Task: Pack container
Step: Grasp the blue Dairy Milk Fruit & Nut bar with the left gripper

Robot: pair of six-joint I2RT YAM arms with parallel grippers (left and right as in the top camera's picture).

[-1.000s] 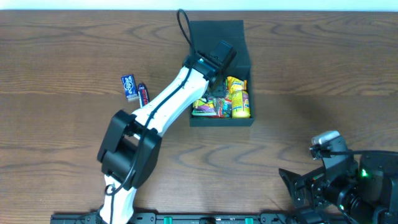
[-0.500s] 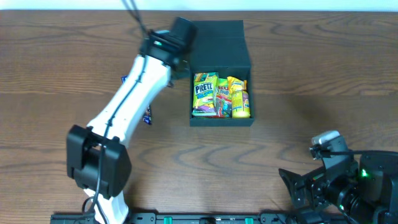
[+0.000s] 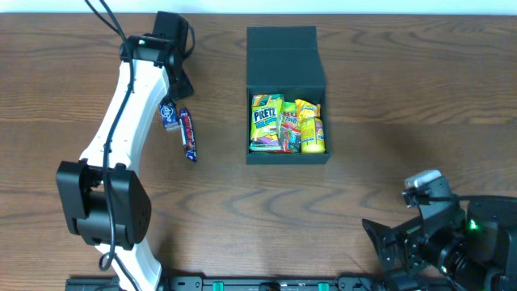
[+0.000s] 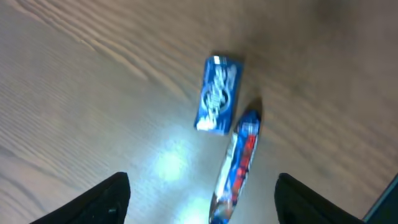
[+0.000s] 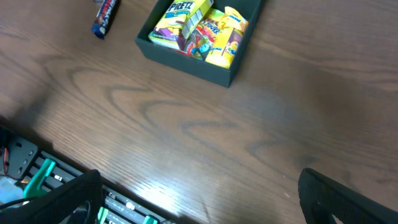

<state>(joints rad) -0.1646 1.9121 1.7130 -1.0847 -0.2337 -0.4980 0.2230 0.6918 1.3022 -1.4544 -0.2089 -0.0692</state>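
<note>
The container (image 3: 287, 157) is a dark square box standing open mid-table, its flat lid (image 3: 283, 50) folded back behind it. A green-yellow Pretz box (image 3: 264, 121) and yellow snack packets (image 3: 312, 129) lie inside. Left of it on the wood lie a small blue packet (image 3: 168, 113) and a red-and-blue bar (image 3: 188, 135). My left gripper (image 3: 178, 87) hovers open just behind them. In the left wrist view the blue packet (image 4: 217, 94) lies ahead and the bar (image 4: 239, 163) reaches in between my fingers (image 4: 107, 198), untouched. My right gripper (image 3: 394, 242) rests open at the front right, holding nothing.
The right wrist view shows the container (image 5: 186, 59) and the bar (image 5: 106, 15) far ahead, with bare wood between. A black rail with green fittings (image 5: 43, 177) runs along the table's front edge. The left arm (image 3: 121, 137) stretches along the table's left side.
My left arm has swung left from above the container to over the two loose packets. The Pretz box now lies uncovered in the container. The right arm has not moved.
</note>
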